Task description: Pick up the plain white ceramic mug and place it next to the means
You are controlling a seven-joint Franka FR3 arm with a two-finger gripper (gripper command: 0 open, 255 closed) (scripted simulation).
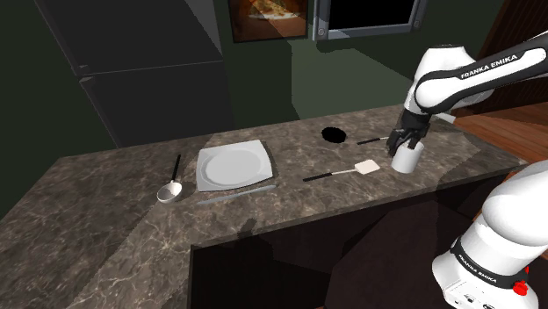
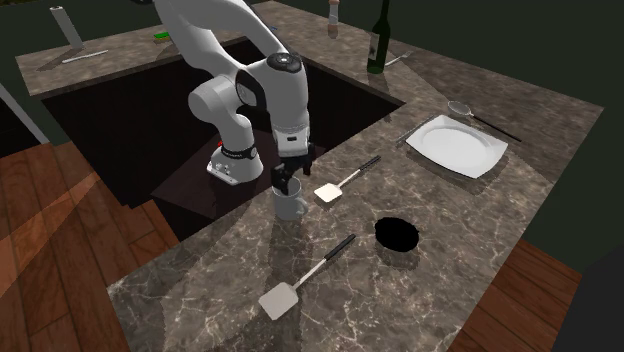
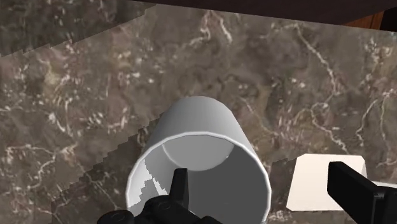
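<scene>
gripper: apart, straddling mug wall, one finger inside, one outside, not clamped | mug: upright on desk beside spatula | why: set for rim pinch

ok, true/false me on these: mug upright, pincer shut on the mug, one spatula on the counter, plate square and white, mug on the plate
1. The mug is upright. True.
2. The pincer is shut on the mug. False: it is open. One finger is inside the rim and the other is outside, apart from the wall.
3. One spatula lies on the counter. False: there are two, a spatula by the mug and a second spatula farther off.
4. The plate is square and white. True.
5. The mug sits on the plate. False: it is on bare counter, with the near spatula between it and the plate.
</scene>
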